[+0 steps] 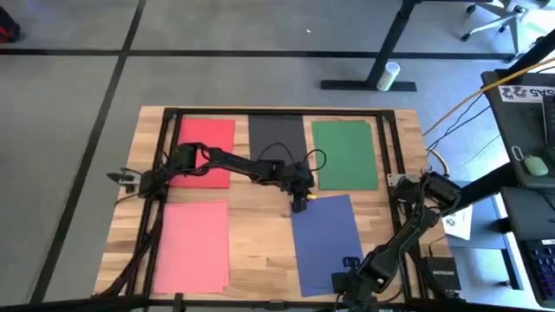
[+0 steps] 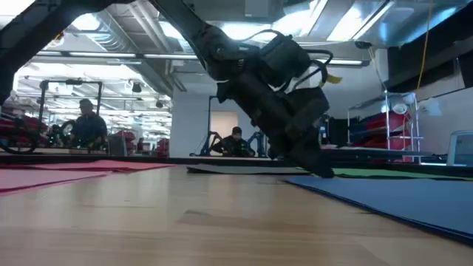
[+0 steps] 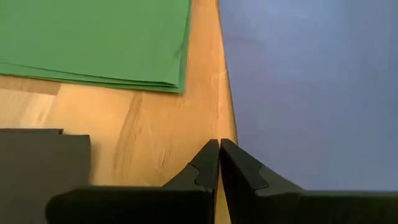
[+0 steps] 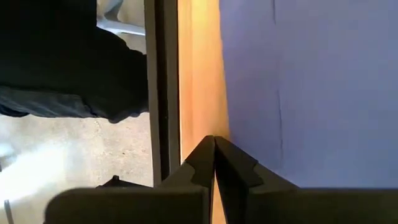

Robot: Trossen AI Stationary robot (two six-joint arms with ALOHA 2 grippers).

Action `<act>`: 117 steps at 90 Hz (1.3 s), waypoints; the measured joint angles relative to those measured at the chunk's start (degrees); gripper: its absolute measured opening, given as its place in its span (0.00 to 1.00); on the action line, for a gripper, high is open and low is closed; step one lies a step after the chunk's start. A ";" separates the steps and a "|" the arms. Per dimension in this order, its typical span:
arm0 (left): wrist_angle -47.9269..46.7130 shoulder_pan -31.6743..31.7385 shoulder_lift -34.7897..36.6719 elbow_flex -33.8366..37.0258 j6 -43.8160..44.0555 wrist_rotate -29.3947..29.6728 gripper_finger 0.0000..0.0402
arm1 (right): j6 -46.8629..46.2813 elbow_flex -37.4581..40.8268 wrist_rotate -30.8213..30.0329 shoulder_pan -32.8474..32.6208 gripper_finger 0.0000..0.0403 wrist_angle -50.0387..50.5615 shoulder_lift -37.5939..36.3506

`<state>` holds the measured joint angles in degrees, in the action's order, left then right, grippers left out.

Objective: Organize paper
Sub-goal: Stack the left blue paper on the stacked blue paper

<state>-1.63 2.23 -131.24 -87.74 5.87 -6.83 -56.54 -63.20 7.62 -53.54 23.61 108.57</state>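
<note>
Five coloured papers lie flat on the wooden table: red (image 1: pixel 205 152), black (image 1: pixel 277 139) and green (image 1: pixel 345 154) along the far side, pink (image 1: pixel 192 247) and blue (image 1: pixel 328 243) along the near side. The green one (image 3: pixel 99 37) shows as a stack of several sheets. My left gripper (image 1: pixel 303 203) is shut, its tips down at the blue paper's far left corner (image 3: pixel 239 124). My right gripper (image 1: pixel 349 277) is shut, standing over the blue paper's near edge (image 4: pixel 233 124). My left gripper has its shut fingertips (image 2: pixel 324 172) down on the blue paper's left edge by the far corner (image 3: pixel 231 127), slanting down from the table's left. One finger is over wood, the other over blue. The sheet lies flat. My right gripper's shut tips are at the blue sheet's edge; whether they touch it, I cannot tell.
A black frame rail (image 1: pixel 277 111) runs round the tabletop and passes close beside my right gripper (image 4: pixel 163 93). A white tag (image 1: pixel 457 222) and a small dark box (image 1: pixel 438 264) lie at the right edge. People sit in the room beyond (image 2: pixel 87 122).
</note>
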 joint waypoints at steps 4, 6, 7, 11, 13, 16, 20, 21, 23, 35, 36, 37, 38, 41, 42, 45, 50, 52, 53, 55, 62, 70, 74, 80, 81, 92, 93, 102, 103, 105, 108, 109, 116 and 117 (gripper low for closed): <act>-0.02 -0.15 -0.01 0.00 -0.05 0.04 0.00 | 0.00 0.00 -0.27 0.00 0.00 0.13 0.00; 0.01 -0.25 -0.02 0.00 -0.08 0.10 0.00 | 0.00 0.00 -0.52 0.00 0.00 0.24 0.00; 0.02 -0.28 -0.02 0.01 -0.11 0.14 0.00 | 0.00 0.00 -0.63 0.00 0.00 0.29 0.00; 0.06 -0.37 -0.02 0.02 -0.27 0.16 0.00 | 0.00 -0.01 -1.00 0.00 0.00 0.45 0.00; 0.07 -0.40 -0.02 0.02 -0.26 0.16 0.00 | 0.00 0.00 -1.14 0.00 0.00 0.53 0.00; 0.07 -0.42 -0.02 0.02 -0.27 0.16 0.00 | -0.09 0.00 -1.34 0.00 0.00 0.59 0.00; 0.07 -0.42 -0.05 0.03 -0.28 0.13 0.00 | -0.21 -0.01 -1.47 0.00 0.00 0.74 0.00; 0.07 -0.42 -0.07 0.04 -0.28 0.13 0.00 | -0.24 -0.02 -1.51 0.00 0.00 0.81 0.00; 0.04 -0.45 -0.07 0.04 -0.28 0.11 0.00 | -0.26 -0.02 -1.62 0.00 0.00 0.87 0.00; 0.04 -0.47 -0.09 0.04 -0.26 -0.08 0.00 | -0.54 0.00 -2.32 0.00 0.00 1.16 -0.04; 0.04 -0.48 -0.09 0.04 -0.26 -0.08 0.00 | -0.57 0.00 -2.39 0.00 0.00 1.18 -0.04; 0.04 -0.49 -0.10 0.04 -0.26 -0.09 0.00 | -0.59 0.00 -2.45 0.00 0.00 1.20 -0.04; 0.04 -0.49 -0.11 0.04 -0.26 -0.10 0.00 | -0.60 0.00 -2.48 0.00 0.00 1.22 -0.04; 0.01 -0.52 -0.11 0.06 -0.28 -0.16 0.00 | -0.61 0.00 -2.59 0.00 0.00 1.30 -0.04; 0.00 -0.54 -0.11 0.07 -0.28 -0.17 0.00 | -0.62 0.00 -2.61 0.00 0.00 1.35 -0.04; 0.00 -0.58 -0.11 0.07 -0.26 -0.17 0.00 | -0.64 0.00 -2.73 0.00 0.00 1.49 -0.04; -0.04 -0.70 -0.11 0.07 -0.27 -0.17 0.00 | -0.73 0.00 -3.20 0.00 0.00 1.65 -0.04; -0.08 -0.77 -0.12 0.10 -0.28 -0.17 0.00 | -0.80 0.00 -3.37 0.00 0.00 1.68 -0.04; -0.07 -0.80 -0.13 0.11 -0.28 -0.17 0.00 | -0.82 0.01 -3.46 0.00 0.00 1.70 -0.04; -0.07 -0.86 -0.13 0.11 -0.28 -0.16 0.00 | -0.83 0.02 -3.56 0.00 0.00 1.72 -0.04; -0.03 -1.05 -0.13 0.11 -0.28 -0.15 0.00 | -0.85 0.03 -3.69 0.25 0.00 1.81 -0.04; -0.02 -1.17 -0.13 0.11 -0.28 -0.28 0.00 | -1.38 0.04 -3.68 0.54 0.00 1.96 -0.04; -0.02 -1.17 -0.13 0.11 -0.28 -0.35 0.00 | -1.46 0.04 -3.60 0.65 0.00 2.05 -0.04; 0.02 -1.19 -0.13 0.13 -0.28 -0.45 0.00 | -1.46 0.06 -3.63 0.70 0.00 2.13 -0.04; 0.02 -1.19 -0.13 0.13 -0.28 -0.48 0.00 | -1.46 0.06 -3.65 0.70 0.00 2.14 -0.04; -0.02 -1.23 -0.13 0.15 -0.44 -0.55 0.00 | -1.57 0.09 -3.79 0.70 0.00 2.42 -0.04; -0.04 -1.23 -0.13 0.15 -0.54 -0.57 0.00 | -1.57 0.09 -3.79 0.70 0.00 2.46 -0.04; -0.12 -1.33 -0.13 0.15 -1.38 -0.61 0.00 | -1.62 0.09 -3.80 0.70 0.00 2.84 -0.04; -0.13 -1.35 -0.13 0.15 -1.51 -0.61 0.00 | -1.64 0.09 -3.79 0.70 0.00 2.91 -0.02; -0.14 -1.40 -0.13 0.15 -1.60 -0.60 0.00 | -1.65 0.09 -3.79 0.70 0.00 2.98 -0.02; -0.16 -1.46 -0.13 0.15 -1.66 -0.58 0.00 | -1.66 0.09 -3.81 0.70 0.00 3.02 -0.02; -0.17 -1.47 -0.13 0.15 -1.66 -0.57 0.00 | -1.66 0.09 -3.83 0.70 0.00 3.02 -0.02; -0.20 -1.49 -0.13 0.15 -1.66 -0.57 0.00 | -1.66 0.09 -3.83 0.70 0.00 3.09 -0.01; -0.20 -1.49 -0.13 0.15 -1.66 -0.57 0.00 | -1.66 0.09 -3.83 0.70 0.00 3.11 0.00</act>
<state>-1.83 0.73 -131.37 -87.59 4.21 -7.40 -58.19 -63.11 3.79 -52.84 26.72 108.57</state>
